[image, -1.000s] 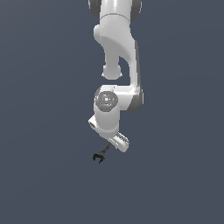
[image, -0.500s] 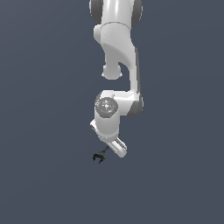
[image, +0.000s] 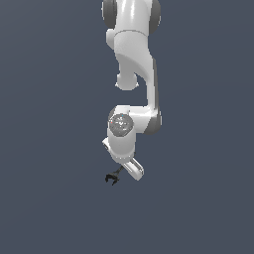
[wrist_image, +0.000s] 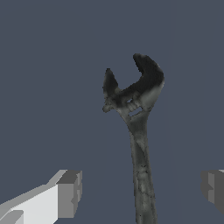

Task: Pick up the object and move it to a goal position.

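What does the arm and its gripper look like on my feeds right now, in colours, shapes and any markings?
The arm is glossy white with rounded, tubular links and dark grey bands at the joints. A round grey cap with small red marks sits on the wrist joint. The gripper has blocky, square-ended fingers: white bodies with grey pads. No cables or lettering show.

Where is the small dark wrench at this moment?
In the exterior view the wrench lies just below the arm's tip, toward that view's left; in the wrist view it sits between the open gripper fingers.
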{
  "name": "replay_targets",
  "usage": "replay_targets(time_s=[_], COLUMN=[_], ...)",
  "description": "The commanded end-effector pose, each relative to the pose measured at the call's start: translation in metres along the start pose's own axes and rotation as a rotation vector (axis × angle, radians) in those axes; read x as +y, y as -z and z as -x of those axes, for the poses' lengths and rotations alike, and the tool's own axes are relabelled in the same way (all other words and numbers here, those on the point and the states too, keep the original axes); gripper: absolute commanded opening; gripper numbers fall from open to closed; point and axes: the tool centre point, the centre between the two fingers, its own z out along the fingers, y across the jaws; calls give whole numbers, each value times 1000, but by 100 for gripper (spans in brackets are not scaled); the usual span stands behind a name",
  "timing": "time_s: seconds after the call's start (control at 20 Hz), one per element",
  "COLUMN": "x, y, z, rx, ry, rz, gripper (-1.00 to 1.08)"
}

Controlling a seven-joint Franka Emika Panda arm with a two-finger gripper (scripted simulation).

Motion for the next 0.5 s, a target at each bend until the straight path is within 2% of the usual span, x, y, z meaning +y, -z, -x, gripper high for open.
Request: replay_targets(time_s=[0.0,0.45], x=[1,0], y=[-12,-39], z=[0,0], rx=[-1,-1], ry=[-1,-4], rz=[1,1], gripper=[100,100])
